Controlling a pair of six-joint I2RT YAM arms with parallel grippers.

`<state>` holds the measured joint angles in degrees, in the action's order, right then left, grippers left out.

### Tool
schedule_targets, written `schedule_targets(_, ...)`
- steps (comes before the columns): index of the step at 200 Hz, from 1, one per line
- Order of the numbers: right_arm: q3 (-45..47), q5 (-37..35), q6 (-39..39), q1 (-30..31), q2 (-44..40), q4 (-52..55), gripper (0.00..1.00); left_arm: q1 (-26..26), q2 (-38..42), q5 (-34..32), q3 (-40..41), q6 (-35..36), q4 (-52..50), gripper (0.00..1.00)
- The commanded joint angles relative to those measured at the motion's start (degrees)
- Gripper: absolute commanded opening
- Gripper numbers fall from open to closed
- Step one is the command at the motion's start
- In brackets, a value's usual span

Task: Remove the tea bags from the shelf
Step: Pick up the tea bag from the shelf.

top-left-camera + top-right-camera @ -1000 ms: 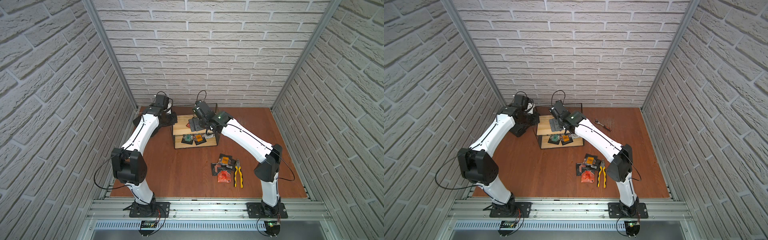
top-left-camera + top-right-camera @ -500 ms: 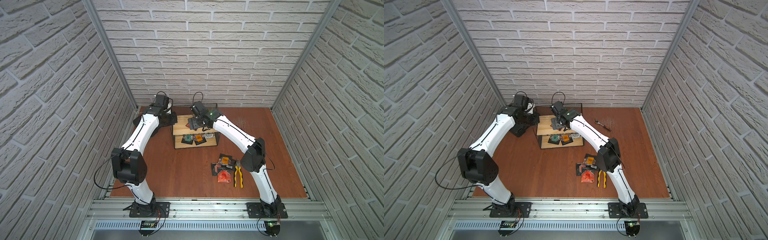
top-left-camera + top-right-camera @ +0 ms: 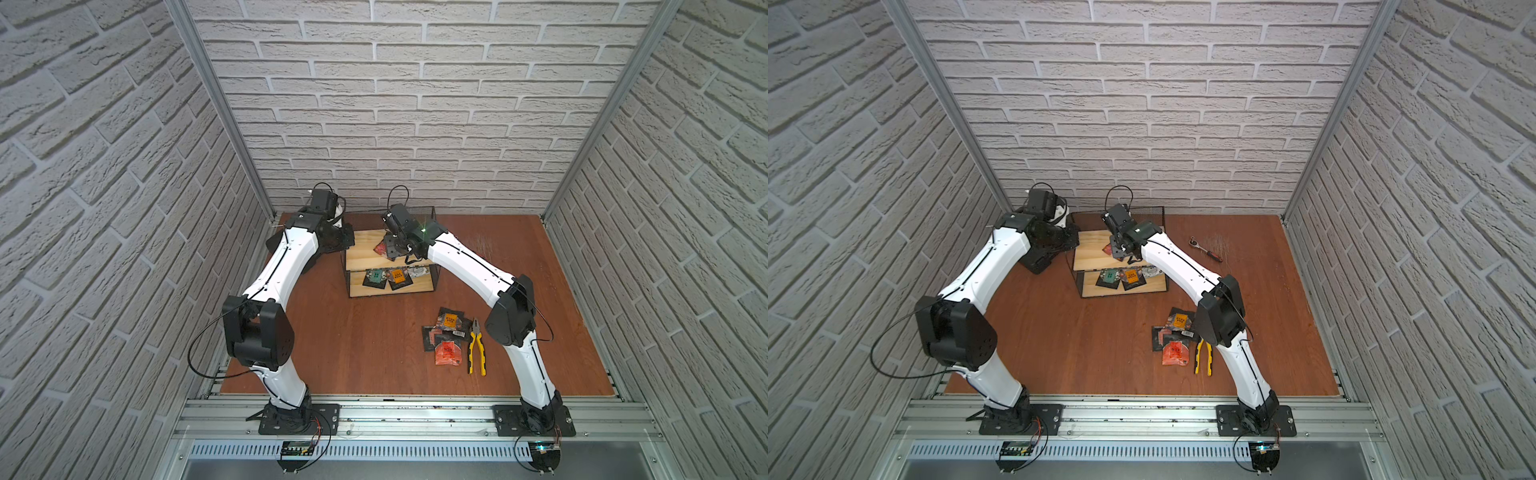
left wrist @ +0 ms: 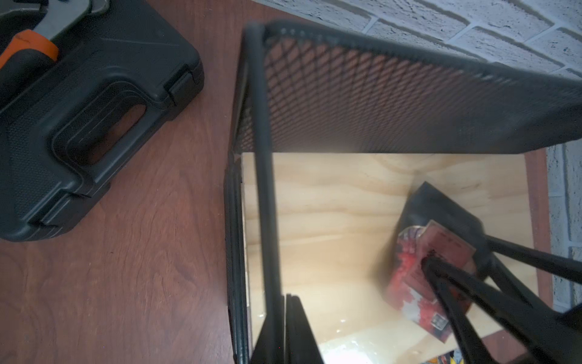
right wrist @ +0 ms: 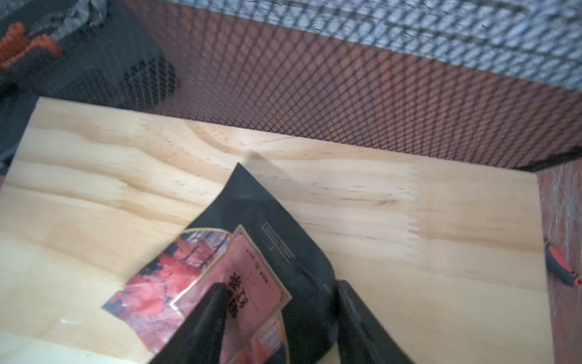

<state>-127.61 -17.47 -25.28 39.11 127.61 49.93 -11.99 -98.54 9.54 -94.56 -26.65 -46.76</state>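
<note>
Right wrist view: the right tool pinches a red tea bag on the shelf's upper board.

Nearest the arm bases, a heap of tea bags [image 3: 446, 347] lies on the brown surface [image 3: 365, 345], just beside yellow-handled pliers [image 3: 477, 351]. Farther back stands the shelf [image 3: 420, 286]. Three tea bags [image 3: 390, 277] lie side by side on its lower board, with green, orange and pale labels facing up. On the upper board the right tool [image 5: 280, 285] has a finger on each side of the red tea bag [image 5: 252, 268] and is closed in on it. The sachet stands tilted, one black corner raised off the wood. The left tool [image 4: 290, 299], fingers pressed together and holding nothing, sits at the shelf's left end beside a wire post; whether it touches the post cannot be told. A black tool case [image 4: 94, 56] lies just past that end. A ratchet wrench [image 3: 1204, 249] lies on the surface to the right of the shelf. The mesh back [image 5: 346, 94] stands at the rear of the shelf.
</note>
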Motion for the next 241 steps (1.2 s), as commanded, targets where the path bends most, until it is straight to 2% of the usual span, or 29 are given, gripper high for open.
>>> schedule_targets(1,2.3,0.9,-1.5,0.0,-0.4,4.0,0.44,0.2,-1.6,0.3,-1.0,0.5,1.5,0.08)
schedule_targets(35,2.1,1.1,-2.0,-0.1,-1.3,2.9,0.23,0.1,-1.5,0.2,-0.9,0.6,1.4,0.09)
schedule_targets(79,1.2,1.8,-2.1,-0.1,-4.1,1.4,0.03,0.2,-1.4,0.1,-1.0,0.6,1.5,0.08)
schedule_targets(129,0.8,4.5,-2.1,-0.1,-10.4,-0.1,0.03,0.2,-1.3,0.2,-0.9,0.6,1.3,0.08)
schedule_targets(164,4.5,5.8,-2.3,0.0,-17.9,-1.1,0.03,0.2,-1.2,0.3,-0.9,0.5,1.4,0.09)
schedule_targets(207,17.0,5.9,-3.4,0.0,-30.0,-5.1,0.03,0.2,-1.2,0.4,-0.8,0.4,1.4,0.08)
schedule_targets(241,32.2,3.7,-6.0,-0.1,-41.4,-8.2,0.03,0.2,-1.3,0.3,-0.9,0.4,1.3,0.08)
